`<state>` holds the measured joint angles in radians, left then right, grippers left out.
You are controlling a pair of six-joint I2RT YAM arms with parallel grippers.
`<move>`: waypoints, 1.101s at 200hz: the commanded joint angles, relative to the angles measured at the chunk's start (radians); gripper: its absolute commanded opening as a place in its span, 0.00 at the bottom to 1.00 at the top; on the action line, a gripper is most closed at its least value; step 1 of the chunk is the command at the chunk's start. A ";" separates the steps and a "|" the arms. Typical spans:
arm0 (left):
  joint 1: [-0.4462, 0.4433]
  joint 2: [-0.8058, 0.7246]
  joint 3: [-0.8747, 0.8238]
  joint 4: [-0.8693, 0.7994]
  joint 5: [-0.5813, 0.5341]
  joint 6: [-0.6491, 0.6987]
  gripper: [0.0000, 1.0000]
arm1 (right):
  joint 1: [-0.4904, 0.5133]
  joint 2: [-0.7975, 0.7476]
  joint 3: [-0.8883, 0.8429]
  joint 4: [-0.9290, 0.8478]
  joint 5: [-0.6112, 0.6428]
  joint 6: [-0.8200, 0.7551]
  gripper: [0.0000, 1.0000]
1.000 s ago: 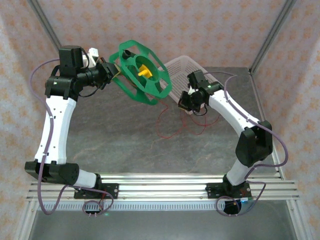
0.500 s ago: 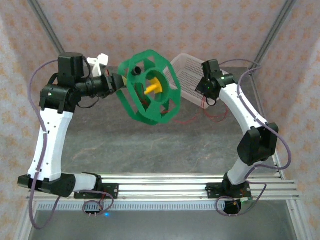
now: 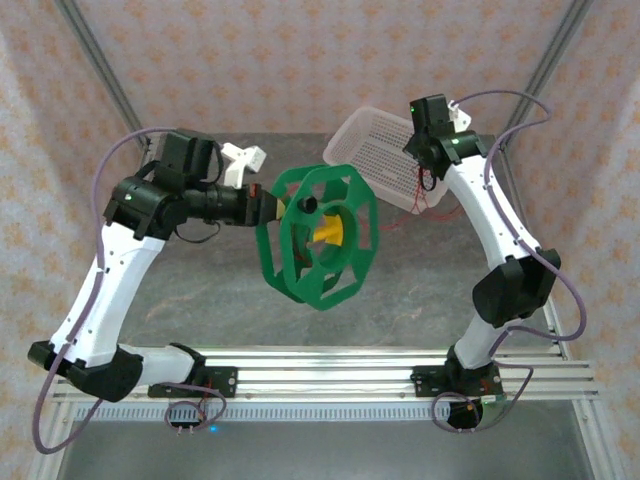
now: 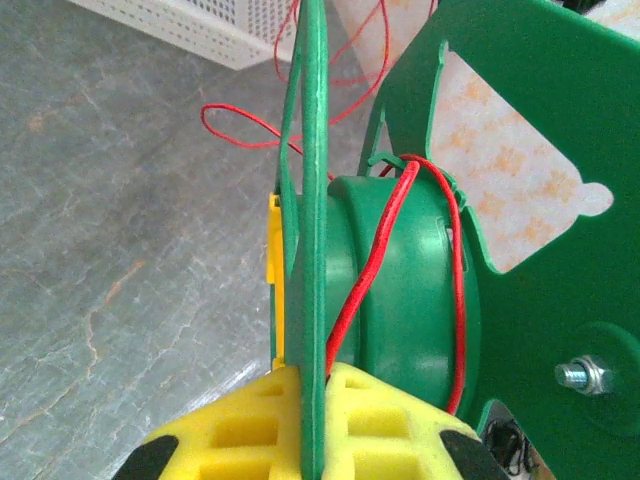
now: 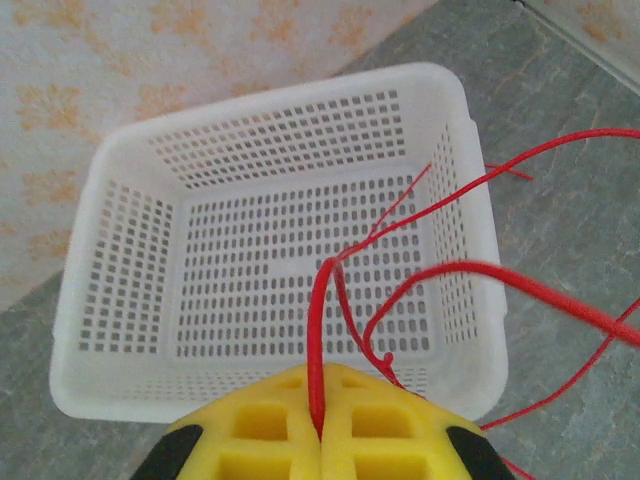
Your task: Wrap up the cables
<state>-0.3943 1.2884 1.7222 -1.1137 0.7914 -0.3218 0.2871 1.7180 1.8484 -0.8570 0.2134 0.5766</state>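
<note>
The left pincer [image 4: 312, 405] was seen pressed onto one flange of the green spool [image 3: 318, 235], which was held on edge above the desk [image 3: 200, 270]. Two turns of the red cable [image 4: 385, 240] were laid across the hub, apparently caught under a small green tie near its top. From there the strand was led past the flange toward the white basket [image 3: 380, 155].

The cable was judged to be very light, limp and a little springy. It would fall into loose loops when slack and could easily snag on the spool's spokes or the basket's holes. Being so thin, it could also slip between soft pads. A single strand was best pinched some way from the hub, so that it could be fed taut.

Farther right, the right pincer [image 5: 320, 410] was closed on just such a strand. The strand rose from between the yellow pads above the basket, and several slack loops trailed off to the right over the rim and the desk.
</note>
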 commanded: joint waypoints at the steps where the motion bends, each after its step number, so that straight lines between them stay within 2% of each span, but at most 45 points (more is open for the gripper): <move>1: -0.052 -0.031 -0.015 0.002 -0.026 0.049 0.00 | -0.002 0.014 0.062 -0.020 0.072 0.026 0.00; 72: -0.207 0.004 -0.086 0.033 -0.284 0.075 0.00 | -0.003 0.050 0.268 -0.032 0.068 0.059 0.00; 140: -0.276 0.039 -0.188 0.084 -0.525 0.078 0.00 | -0.003 0.072 0.424 0.025 -0.094 0.180 0.00; 185: -0.284 0.163 -0.120 0.020 -0.737 0.061 0.00 | 0.004 0.069 0.481 0.071 -0.261 0.265 0.00; 220: -0.285 0.276 -0.008 -0.059 -0.883 0.040 0.00 | 0.028 0.068 0.558 0.074 -0.327 0.290 0.00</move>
<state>-0.6743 1.5185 1.6157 -1.0912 0.0834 -0.2619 0.2981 1.7969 2.3253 -0.8463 -0.0460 0.8158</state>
